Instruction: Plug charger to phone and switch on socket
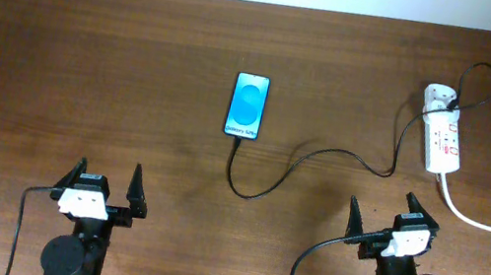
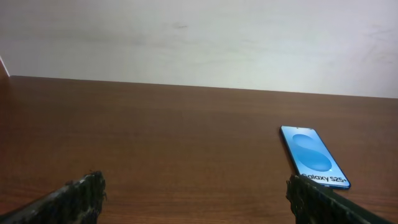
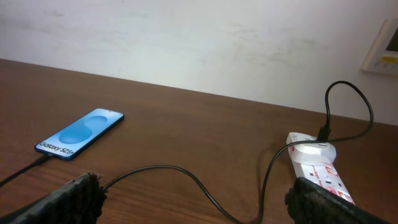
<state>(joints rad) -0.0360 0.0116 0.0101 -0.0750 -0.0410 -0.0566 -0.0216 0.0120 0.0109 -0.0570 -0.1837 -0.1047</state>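
Phone (image 1: 247,106) well ahead-right of the left pincer (image 1: 110,167)

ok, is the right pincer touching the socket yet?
Apart. The overhead view shows the right pincer open, with a strip of table between its fingertips and the socket.

arms (image 1: 78,254) blk | white wrist caps (image 1: 81,197) | pointed blk fingers (image 1: 137,191) — blk cables (image 1: 305,258)
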